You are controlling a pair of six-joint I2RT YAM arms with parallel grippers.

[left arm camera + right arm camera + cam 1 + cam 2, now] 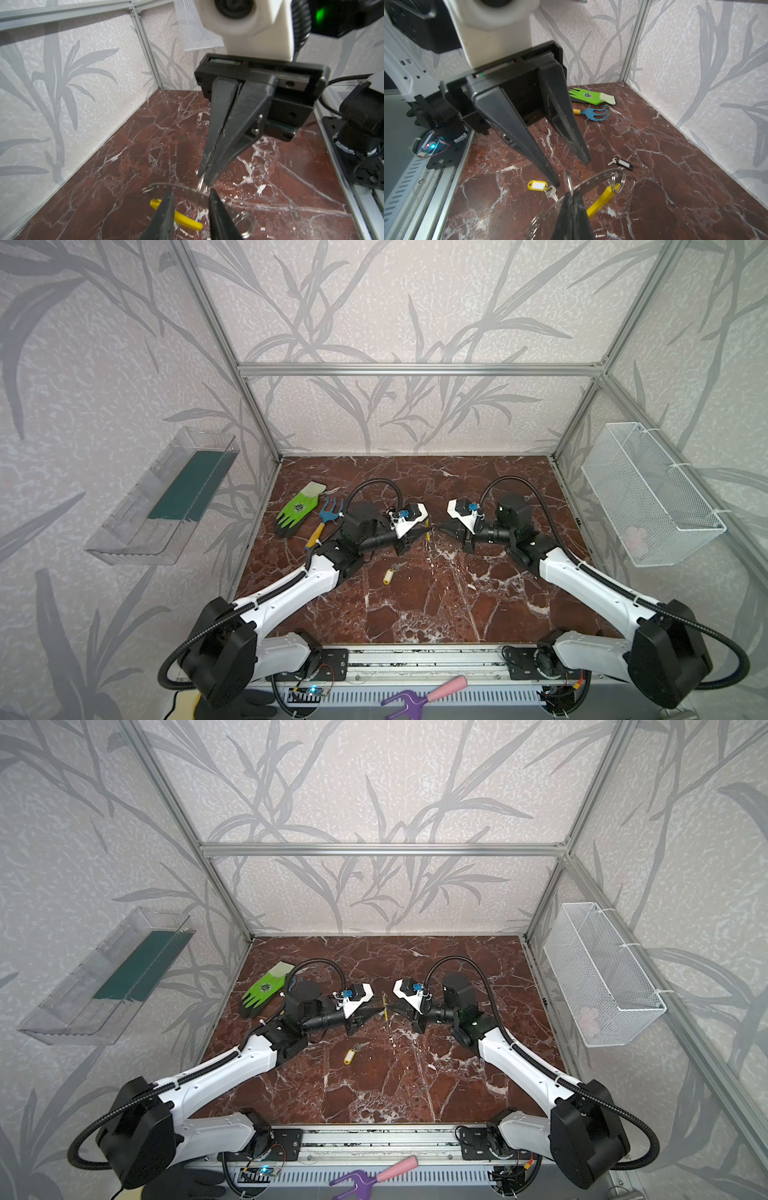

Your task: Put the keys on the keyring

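1. Closest to the front, on the rail outside my tabletop, lies a purple fork with a pink handle.
2. Next comes the key with the yellow tag. It lies flat on the tabletop in front of my tools, by itself and not on the ring.
3. Over the middle of the tabletop my two tools meet tip to tip. My right tool is clenched on the thin grey wire of the keyring and holds it lifted.
4. My left tool is released. Its fingers stand apart on either side of the loop, and I cannot see them touching anything.
5. A small steel ring is threaded on the loop at the end of its yellow segment.
6. Past the loop, nearer the back wall, the key with the black fob lies on the tabletop. Only my right wrist camera shows it.
7. Farthest back on the left, a blue hand rake and a green glove lie side by side.
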